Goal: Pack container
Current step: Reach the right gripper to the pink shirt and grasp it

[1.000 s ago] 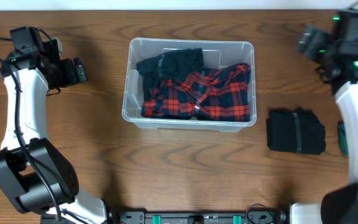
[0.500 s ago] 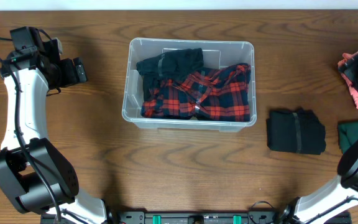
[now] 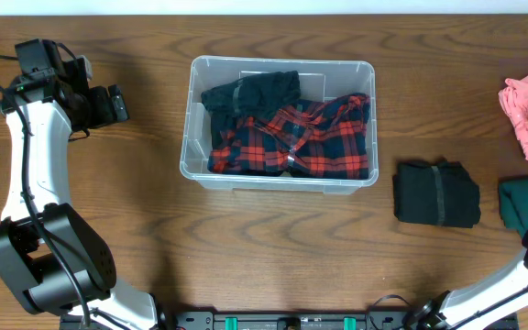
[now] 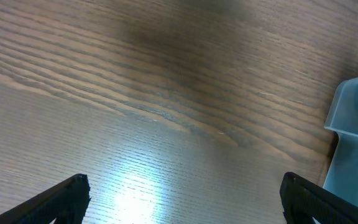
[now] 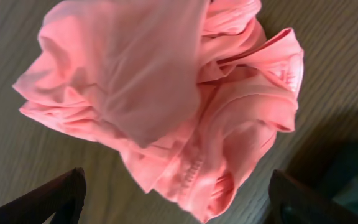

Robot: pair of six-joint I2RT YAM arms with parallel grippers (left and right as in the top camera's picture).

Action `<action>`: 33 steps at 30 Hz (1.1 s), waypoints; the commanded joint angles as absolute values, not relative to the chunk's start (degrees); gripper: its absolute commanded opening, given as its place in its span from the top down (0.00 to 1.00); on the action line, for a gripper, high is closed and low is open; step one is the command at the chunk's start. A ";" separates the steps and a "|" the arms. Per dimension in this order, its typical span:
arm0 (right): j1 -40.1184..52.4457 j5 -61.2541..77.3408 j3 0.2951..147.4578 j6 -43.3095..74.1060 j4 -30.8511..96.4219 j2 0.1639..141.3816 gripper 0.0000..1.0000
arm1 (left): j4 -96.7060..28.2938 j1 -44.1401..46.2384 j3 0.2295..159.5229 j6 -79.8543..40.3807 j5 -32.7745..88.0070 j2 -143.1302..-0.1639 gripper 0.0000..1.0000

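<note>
The clear plastic container (image 3: 187, 137) stands at the table's middle back and holds a folded black garment (image 3: 250, 92) and a red-and-black plaid shirt (image 3: 310, 137). Its corner shows in the left wrist view (image 4: 353, 143). My left gripper (image 4: 182, 199) is open and empty over bare wood to the left of the container. My right gripper (image 5: 176, 199) is open above a crumpled pink garment (image 5: 166, 93), which lies at the far right edge of the table (image 3: 526, 110). In the overhead view the right arm's white links show at the lower right corner, and a dark bit of it shows at the right edge.
A folded black garment (image 3: 435, 192) lies on the wood to the right of the container. A folded dark green garment (image 3: 525, 203) lies at the right edge, below the pink one. The table is brown wood.
My right arm has moved across and down toward the pink garment. The left arm has not moved.
</note>
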State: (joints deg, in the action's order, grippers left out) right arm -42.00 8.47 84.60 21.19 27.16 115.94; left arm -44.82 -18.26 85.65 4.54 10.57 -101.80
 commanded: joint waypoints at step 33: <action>-43.44 11.42 84.53 17.02 15.46 127.61 0.99 | -44.93 -18.26 85.73 4.91 10.94 -102.24 0.02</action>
State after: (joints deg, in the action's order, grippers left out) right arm -43.38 11.03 84.58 17.34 14.79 126.39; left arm -44.82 -18.26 85.65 4.54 10.57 -101.80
